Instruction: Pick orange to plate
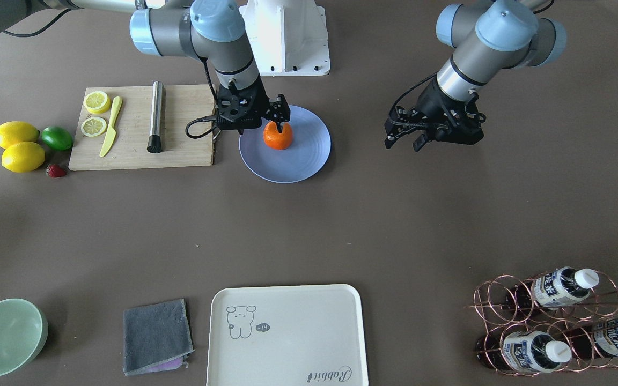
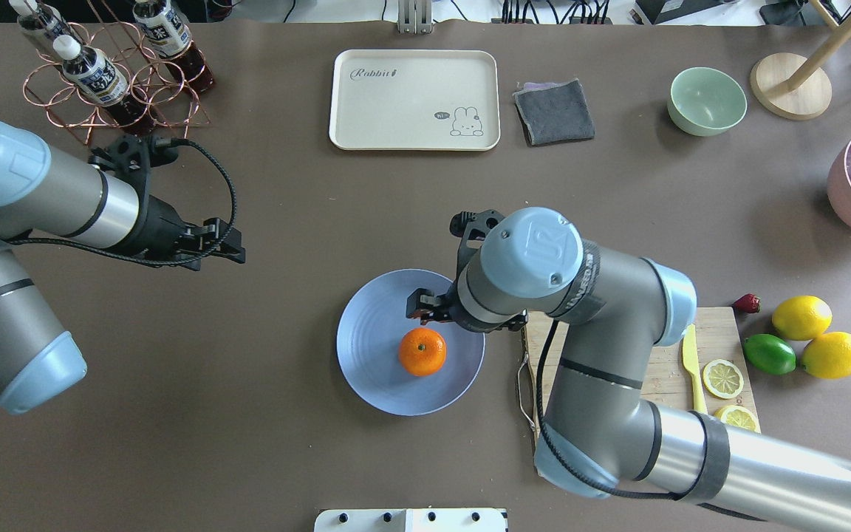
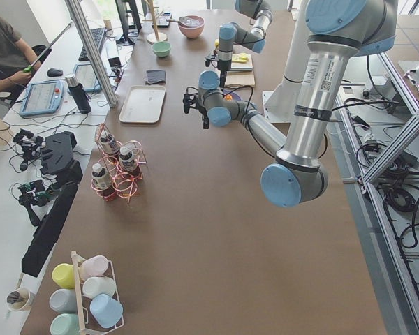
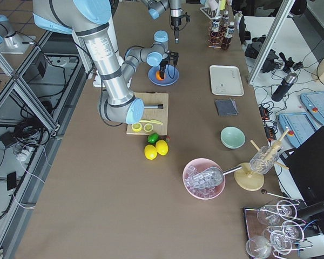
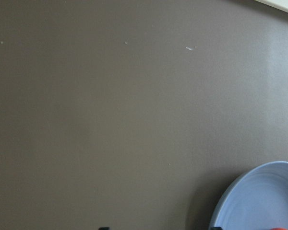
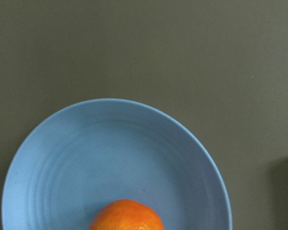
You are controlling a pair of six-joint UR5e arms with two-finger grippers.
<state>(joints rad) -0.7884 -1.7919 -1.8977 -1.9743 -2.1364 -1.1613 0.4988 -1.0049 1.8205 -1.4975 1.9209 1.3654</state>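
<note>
The orange (image 1: 278, 136) (image 2: 422, 352) rests on the periwinkle-blue plate (image 1: 301, 161) (image 2: 370, 347), a little toward the robot from the plate's middle. My right gripper (image 1: 282, 124) (image 2: 425, 314) hangs beside the orange, over the plate's edge toward the cutting board, open, with one fingertip close to the fruit's top. The right wrist view shows the plate (image 6: 86, 158) with the orange (image 6: 127, 216) at the bottom edge. My left gripper (image 1: 404, 142) (image 2: 237, 251) is open and holds nothing, hovering over bare table well away from the plate. Part of the plate and a sliver of the orange enter the left wrist view.
A wooden cutting board (image 1: 180, 145) beside the plate carries lemon slices, a yellow knife (image 1: 110, 126) and a metal rod (image 1: 155, 115). Two lemons (image 1: 16, 145), a lime and a strawberry lie beyond it. A cream tray (image 1: 287, 335), grey cloth, green bowl (image 1: 3, 335) and bottle rack (image 1: 550, 321) line the operators' side.
</note>
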